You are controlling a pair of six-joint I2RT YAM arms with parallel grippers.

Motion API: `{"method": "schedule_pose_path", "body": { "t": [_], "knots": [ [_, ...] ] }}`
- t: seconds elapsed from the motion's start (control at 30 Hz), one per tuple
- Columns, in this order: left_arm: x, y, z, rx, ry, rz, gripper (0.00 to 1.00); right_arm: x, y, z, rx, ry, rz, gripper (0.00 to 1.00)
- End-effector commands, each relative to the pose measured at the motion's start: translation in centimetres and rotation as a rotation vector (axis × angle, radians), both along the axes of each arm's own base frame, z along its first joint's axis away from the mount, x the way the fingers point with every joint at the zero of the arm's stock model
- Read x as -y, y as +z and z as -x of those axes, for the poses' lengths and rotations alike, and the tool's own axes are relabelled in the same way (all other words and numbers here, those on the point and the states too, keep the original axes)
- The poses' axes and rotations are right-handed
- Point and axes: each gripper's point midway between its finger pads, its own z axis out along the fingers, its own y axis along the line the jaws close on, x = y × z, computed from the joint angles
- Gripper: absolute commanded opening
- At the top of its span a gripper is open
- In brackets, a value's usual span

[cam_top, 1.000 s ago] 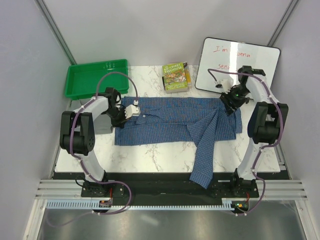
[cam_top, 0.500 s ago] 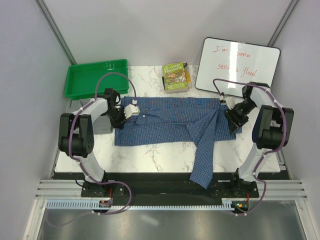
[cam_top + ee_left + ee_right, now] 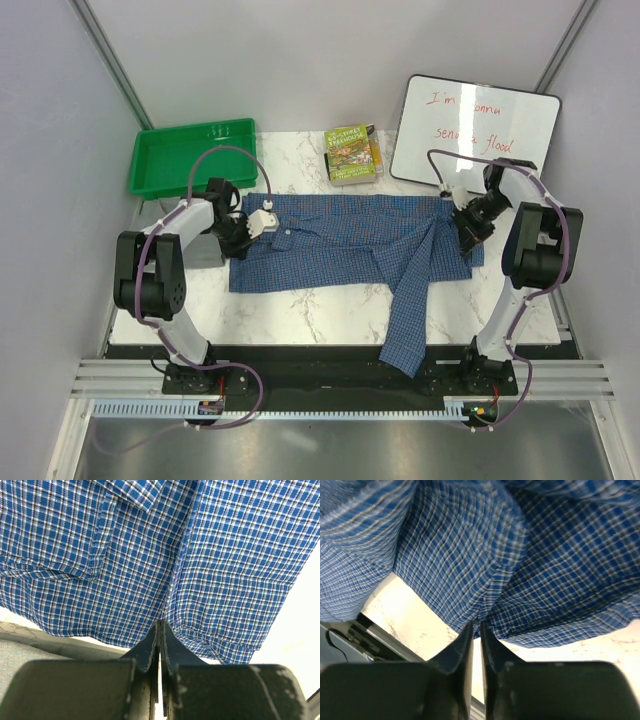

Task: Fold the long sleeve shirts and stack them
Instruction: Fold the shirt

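Observation:
The blue check shirt [image 3: 340,235] lies spread flat across the middle of the table, with one sleeve [image 3: 405,335] trailing over the near edge. My left gripper [image 3: 238,238] is at its left edge; in the left wrist view the gripper [image 3: 160,625] is shut on the hem of the shirt [image 3: 200,555]. My right gripper [image 3: 468,232] is at the shirt's right edge; in the right wrist view the gripper [image 3: 476,626] pinches a bunched fold of the shirt [image 3: 495,555]. A grey cloth [image 3: 205,252], seemingly the grey shirt, lies under my left arm, mostly hidden.
A green tray [image 3: 190,155] stands at the back left. A book [image 3: 352,153] lies at the back centre. A whiteboard [image 3: 475,130] with red writing lies at the back right, close behind my right arm.
My right arm has swung from the whiteboard's edge down to the shirt's right edge and closed on the cloth there. My left gripper has stayed on the left edge.

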Motion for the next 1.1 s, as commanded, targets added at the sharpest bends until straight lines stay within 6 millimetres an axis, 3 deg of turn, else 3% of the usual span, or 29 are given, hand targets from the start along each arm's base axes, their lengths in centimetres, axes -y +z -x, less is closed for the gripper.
{"method": "schedule_pose_path", "body": {
  "t": [0.0,0.07,0.23,0.27,0.43,0.47,0.5,0.53,0.73,0.93,1.07],
  "knots": [
    [-0.3,1.3,-0.8,0.043,0.045,0.001,0.02,-0.3,0.5,-1.1,0.016,-0.004,-0.017,0.29],
    [-0.3,1.4,-0.7,0.045,0.044,0.001,0.02,-0.9,1.0,-1.7,0.039,-0.012,-0.051,0.44],
    [-0.4,1.7,-0.4,0.056,0.04,-0.001,0.02,-2.8,4.4,-5.2,0.162,-0.049,-0.158,0.57],
    [-0.4,1.7,-0.3,0.055,0.038,0.0,0.02,-3.7,5.1,-5.8,0.184,-0.041,-0.195,0.63],
    [-0.4,1.7,-0.2,0.056,0.037,-0.001,0.02,-6.3,8.6,-8.1,0.344,0.1,-0.199,0.66],
    [-0.4,1.8,-0.2,0.057,0.037,-0.001,0.02,-7.7,8.9,-8.0,0.365,0.161,-0.181,0.67],
    [-0.3,1.8,-0.3,0.058,0.036,0.004,0.02,-8.3,8.9,-8.1,0.385,0.2,-0.169,0.67],
    [-0.3,1.9,-0.3,0.059,0.039,0.004,0.02,-10.3,8.7,-7.8,0.387,0.27,-0.162,0.67],
    [-0.3,2.0,-0.3,0.063,0.04,0.009,0.02,-15.1,6.7,-6.7,0.381,0.517,-0.105,0.67],
    [0.0,2.1,-0.2,0.065,0.035,0.017,0.02,-17.3,4.6,-5.1,0.345,0.703,-0.059,0.68],
    [0.0,2.1,-0.5,0.069,0.033,0.015,0.02,-17.1,3.5,-3.3,0.302,0.8,-0.027,0.7]
  ]
}}
